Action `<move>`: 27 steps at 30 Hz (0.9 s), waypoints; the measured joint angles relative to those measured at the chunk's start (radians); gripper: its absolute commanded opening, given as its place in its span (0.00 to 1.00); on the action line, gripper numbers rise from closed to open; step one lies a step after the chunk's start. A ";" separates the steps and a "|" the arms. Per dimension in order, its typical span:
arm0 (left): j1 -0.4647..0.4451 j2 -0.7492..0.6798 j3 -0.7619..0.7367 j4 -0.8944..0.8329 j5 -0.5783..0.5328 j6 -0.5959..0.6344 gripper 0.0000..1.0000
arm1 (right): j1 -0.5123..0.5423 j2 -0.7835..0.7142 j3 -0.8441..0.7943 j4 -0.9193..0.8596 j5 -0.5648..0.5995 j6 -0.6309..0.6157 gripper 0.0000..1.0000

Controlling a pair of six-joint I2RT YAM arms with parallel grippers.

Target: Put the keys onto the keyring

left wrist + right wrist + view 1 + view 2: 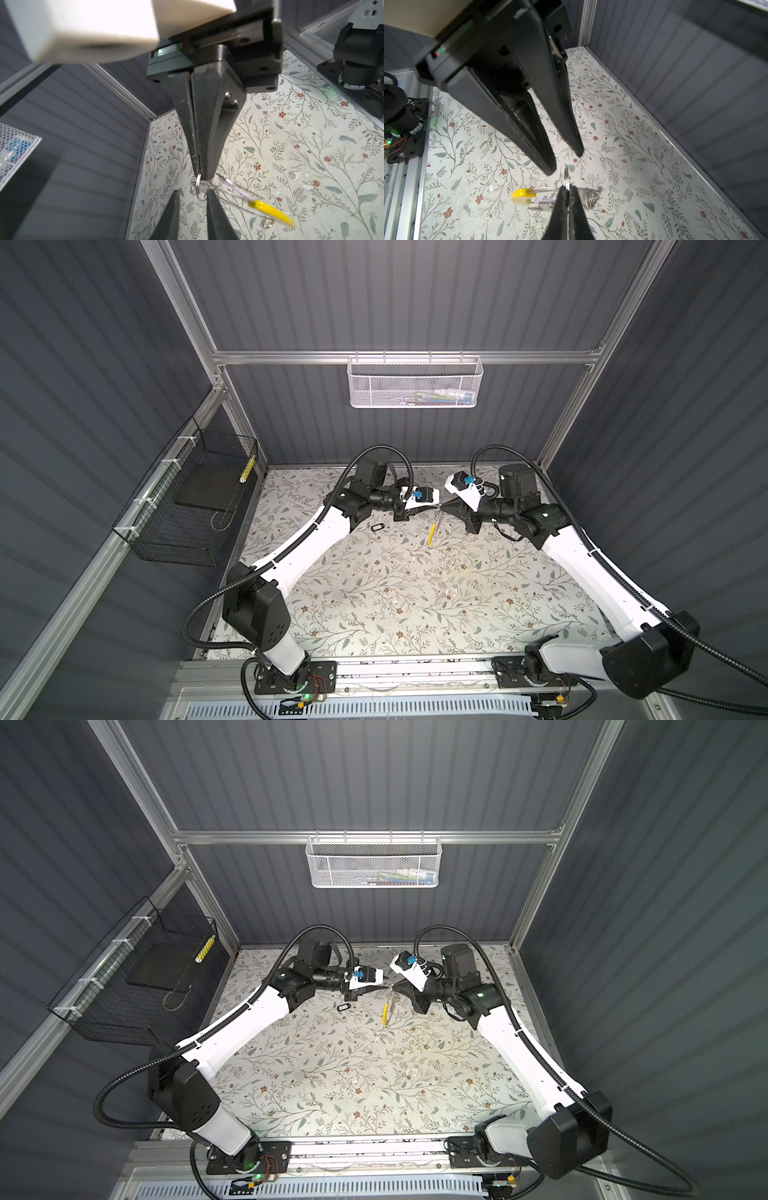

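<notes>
Grey ribbed panels on every side, aluminium framing at the corners. On the left wall, a black wire basket [187, 506]; on the back rail, a white mesh basket [415, 381]. Below, a pale tabletop mat printed with leafy sprigs and small red flowers [395, 593], flaked white in patches.

Left of centre, flat on the mat near the left arm's wrist, touched by neither pincer: the small black-rimmed oblong tag with white centre [377, 527]. Just right of it and raised off the mat, the left gripper [193, 192], jaws a little apart, clamping nothing. Fingertips sit either side of the thin grey metal keyring [198, 185]; contact impossible to tell. Hanging under that ring, clear of the mat: the small dull metal key with pale lilac tag [544, 202] and the yellow plastic tag [522, 196]. Key threaded on or not: unclear. Facing from the right, tip to tip, the right gripper [568, 189], pressed fully shut on the ring's edge.
</notes>
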 measured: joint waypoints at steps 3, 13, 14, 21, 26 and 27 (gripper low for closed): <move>-0.006 0.005 0.023 -0.027 -0.011 0.022 0.23 | 0.006 0.000 0.004 -0.004 0.005 0.000 0.00; -0.008 0.033 0.052 -0.101 -0.022 0.073 0.18 | 0.018 0.000 0.004 -0.003 0.012 0.000 0.00; -0.008 0.037 0.056 -0.109 -0.022 0.080 0.17 | 0.019 0.000 0.004 -0.003 0.013 0.000 0.00; -0.012 0.042 0.064 -0.129 -0.020 0.091 0.07 | 0.026 0.000 0.004 -0.002 0.024 -0.005 0.00; -0.011 0.042 0.066 -0.123 -0.010 0.083 0.00 | 0.037 0.000 0.004 -0.002 0.033 -0.013 0.06; -0.011 0.042 0.066 -0.123 -0.010 0.082 0.00 | 0.037 0.000 0.004 -0.002 0.035 -0.014 0.11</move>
